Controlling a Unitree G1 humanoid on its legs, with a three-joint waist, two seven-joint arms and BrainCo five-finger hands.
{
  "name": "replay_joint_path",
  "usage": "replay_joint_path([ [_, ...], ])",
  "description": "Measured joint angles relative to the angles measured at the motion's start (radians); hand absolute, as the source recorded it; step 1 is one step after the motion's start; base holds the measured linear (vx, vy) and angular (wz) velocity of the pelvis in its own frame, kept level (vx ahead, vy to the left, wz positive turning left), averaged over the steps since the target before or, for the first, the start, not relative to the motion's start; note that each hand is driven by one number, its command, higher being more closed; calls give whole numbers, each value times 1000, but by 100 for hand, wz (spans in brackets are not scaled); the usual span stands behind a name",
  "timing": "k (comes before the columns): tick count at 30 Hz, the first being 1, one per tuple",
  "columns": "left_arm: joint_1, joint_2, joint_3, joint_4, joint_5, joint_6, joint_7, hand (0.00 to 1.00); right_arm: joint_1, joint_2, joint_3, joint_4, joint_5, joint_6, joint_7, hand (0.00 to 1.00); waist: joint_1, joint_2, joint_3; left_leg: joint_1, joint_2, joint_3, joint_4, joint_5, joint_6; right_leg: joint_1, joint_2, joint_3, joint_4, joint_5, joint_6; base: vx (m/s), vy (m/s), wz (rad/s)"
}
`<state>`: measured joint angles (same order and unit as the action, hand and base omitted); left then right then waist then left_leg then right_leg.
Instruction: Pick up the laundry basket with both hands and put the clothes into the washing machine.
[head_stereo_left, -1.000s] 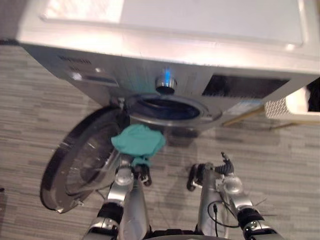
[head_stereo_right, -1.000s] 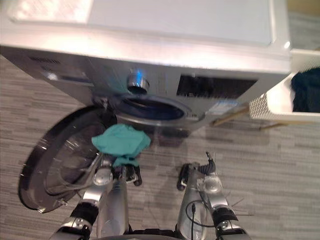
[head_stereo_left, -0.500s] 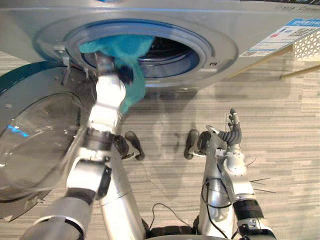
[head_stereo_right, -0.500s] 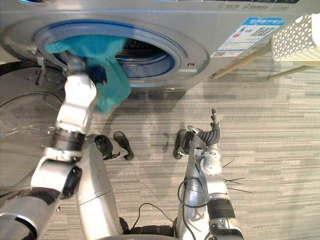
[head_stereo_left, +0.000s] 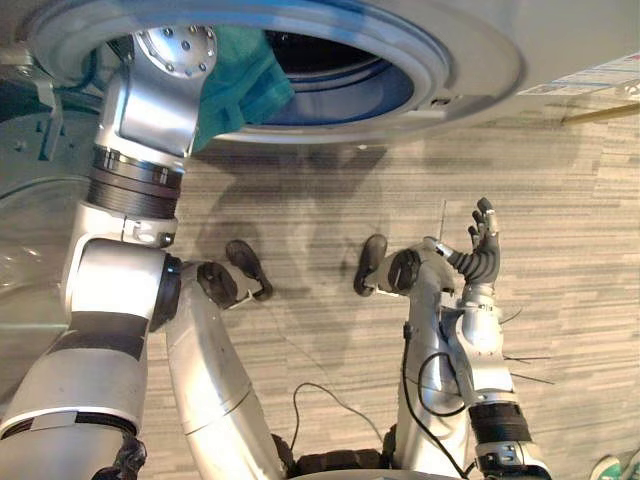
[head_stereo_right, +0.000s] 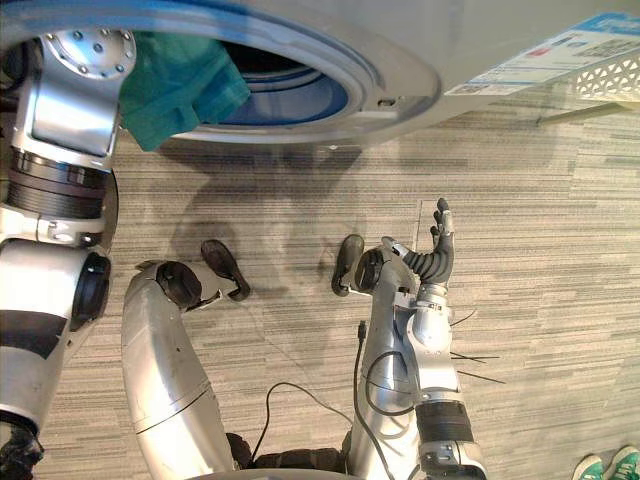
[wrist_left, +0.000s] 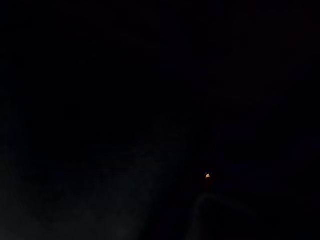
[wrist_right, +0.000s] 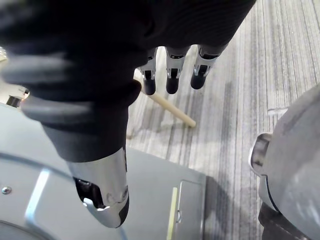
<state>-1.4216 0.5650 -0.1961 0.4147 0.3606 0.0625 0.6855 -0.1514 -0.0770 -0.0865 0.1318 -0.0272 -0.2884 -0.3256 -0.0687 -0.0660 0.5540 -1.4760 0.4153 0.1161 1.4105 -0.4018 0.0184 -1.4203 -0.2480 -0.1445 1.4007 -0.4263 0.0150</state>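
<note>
Teal cloth (head_stereo_left: 243, 85) at washer (head_stereo_left: 470, 62) mouth, left robot hand inside, state unclear, right robot hand (head_stereo_left: 483, 257) open

The left arm (head_stereo_left: 150, 110) pushed further forward, until its wrist stood at the washing machine's drum opening (head_stereo_left: 350, 80). The teal cloth (head_stereo_left: 240, 80), which had hung outside below that opening, went in with it, leaving one fold draped over the rim.

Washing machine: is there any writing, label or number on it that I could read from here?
Sticker on the front of the washing machine, blue band along one edge: its print is too small and blurred to read.
Nothing else here carries legible text.
</note>
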Motion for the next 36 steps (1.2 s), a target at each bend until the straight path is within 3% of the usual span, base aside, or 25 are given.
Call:
replay_joint_path([
  [3,-61,6,-17,41,6,21,-5,0,0,-8,0,1,10,-6,0,0,2,0,0,-4,-2,-7,-8,3,-4,1,-1,-10,-5,0,-1,49,-61,2],
  [5,-89,6,-44,82,9,21,-46,0,0,-9,-1,4,18,-7,1,0,1,0,0,-4,-8,-12,-7,3,-4,5,-3,-14,0,0,-1,44,-36,4],
  [13,-35,-86,-166,203,201,0,-308,0,3,-29,-35,50,53,1,61,0,-1,0,0,7,-35,-21,5,6,1,33,-35,-16,20,-5,2,5,-26,14],
  [15,4,-93,-166,203,202,-11,-334,0,8,-29,-35,50,56,6,72,0,0,-1,0,14,-35,-19,4,6,1,39,-35,-13,19,-5,2,-20,-46,4],
  [26,258,-152,-28,170,38,-40,-354,0,13,-28,-34,108,19,38,74,0,5,0,-1,92,-33,-16,-31,24,-5,108,-34,-20,0,-6,-1,12,-66,2],
  [32,593,-275,79,63,-91,-63,-353,0,33,-28,-38,203,-6,97,64,0,41,0,-3,235,-53,-2,-89,25,-24,243,-49,-26,-30,-30,1,-23,-77,18],
  [36,895,-378,121,-8,-201,-77,-356,0,64,-10,-36,279,-15,145,66,0,65,2,-5,418,-72,15,-226,55,-48,432,-51,-68,-149,-27,3,19,-83,21],
])
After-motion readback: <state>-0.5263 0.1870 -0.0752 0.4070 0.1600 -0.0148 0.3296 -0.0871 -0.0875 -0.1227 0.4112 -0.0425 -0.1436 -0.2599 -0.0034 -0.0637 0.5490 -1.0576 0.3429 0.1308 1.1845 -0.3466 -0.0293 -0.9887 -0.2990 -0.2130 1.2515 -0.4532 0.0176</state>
